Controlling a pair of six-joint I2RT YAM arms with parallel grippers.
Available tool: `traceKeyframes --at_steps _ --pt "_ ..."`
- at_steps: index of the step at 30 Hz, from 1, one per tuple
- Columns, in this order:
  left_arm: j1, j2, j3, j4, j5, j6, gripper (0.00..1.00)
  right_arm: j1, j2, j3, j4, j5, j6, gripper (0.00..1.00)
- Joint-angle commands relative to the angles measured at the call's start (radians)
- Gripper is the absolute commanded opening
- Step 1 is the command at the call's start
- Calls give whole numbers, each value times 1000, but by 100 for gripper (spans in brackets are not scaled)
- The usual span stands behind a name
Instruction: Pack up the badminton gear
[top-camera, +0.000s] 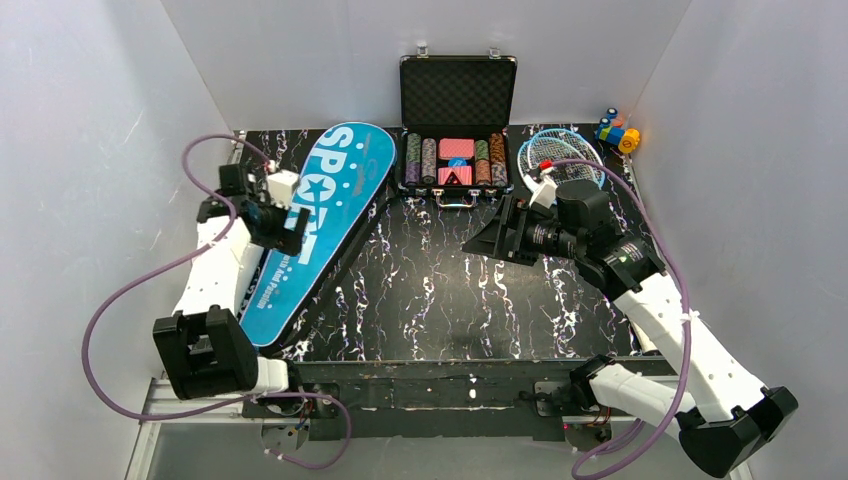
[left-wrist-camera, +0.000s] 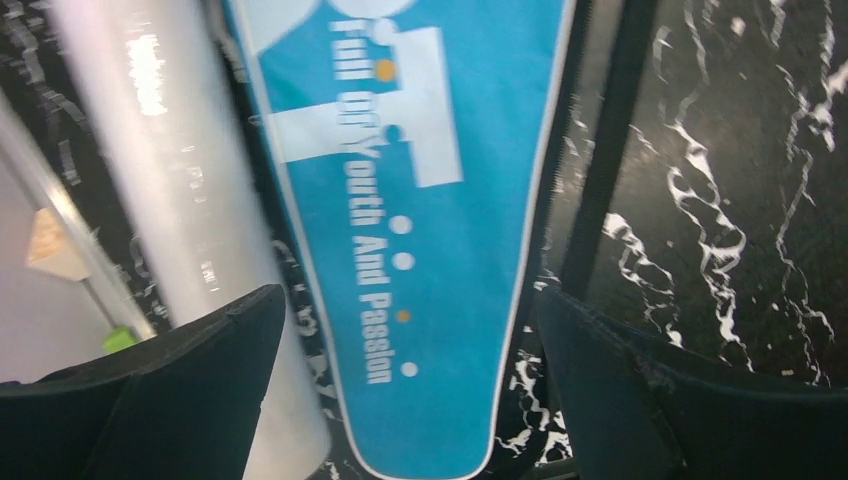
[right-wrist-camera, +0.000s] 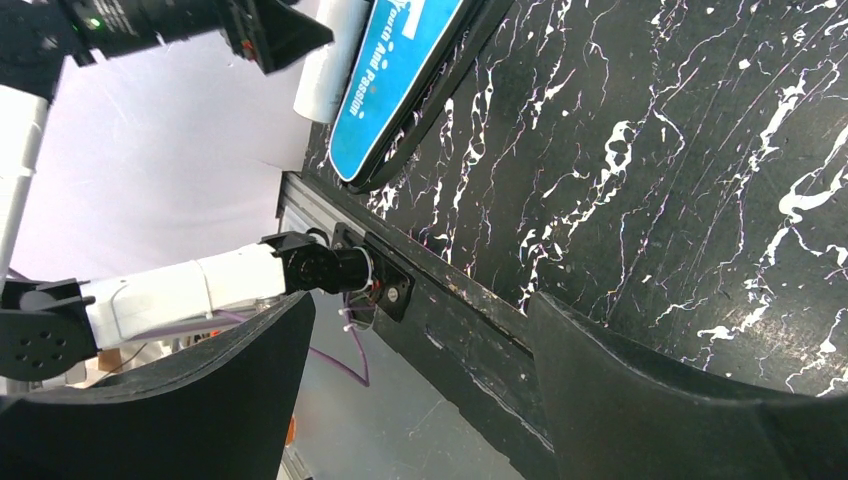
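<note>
Blue SPORT racket bag (top-camera: 322, 215) flat on desk (top-camera: 450, 300), left side, lying diagonally, narrow end toward near edge; whether open or zipped, cannot tell from these views.
White tube (left-wrist-camera: 185, 200) just beside bag's left edge, outside it.
Light-blue rackets (top-camera: 560, 155) at far right, well apart from bag.
Judgement: packing barely begun; rackets and tube both left to load.
Left jaws wide, empty, hovering over bag's narrow end, tube beside left finger.
Right jaws wide, empty, above mid-desk, between bag and rackets.

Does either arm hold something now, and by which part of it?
Nothing is held: left fingers open above the blue bag, right fingers open above the table.
</note>
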Motion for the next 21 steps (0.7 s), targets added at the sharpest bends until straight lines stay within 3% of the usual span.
traceKeyframes --at_steps 1,5,12,17,19,21 --pt "-120 -69 -84 68 -48 5 98 -4 -20 36 23 -3 8 87" --pt "-234 -38 -157 137 -71 -4 98 -5 -28 24 -2 4 -8 87" --pt "-314 151 -155 251 -136 5 97 -4 -53 -31 9 26 -7 87" --pt "-359 273 -96 262 -140 -11 71 -4 -34 -32 31 20 -5 87" --pt "-378 290 -101 280 -131 -7 54 -4 -22 -26 39 10 -6 85" --pt "-390 304 -99 298 -134 2 47 -4 -31 -36 43 4 -5 83"
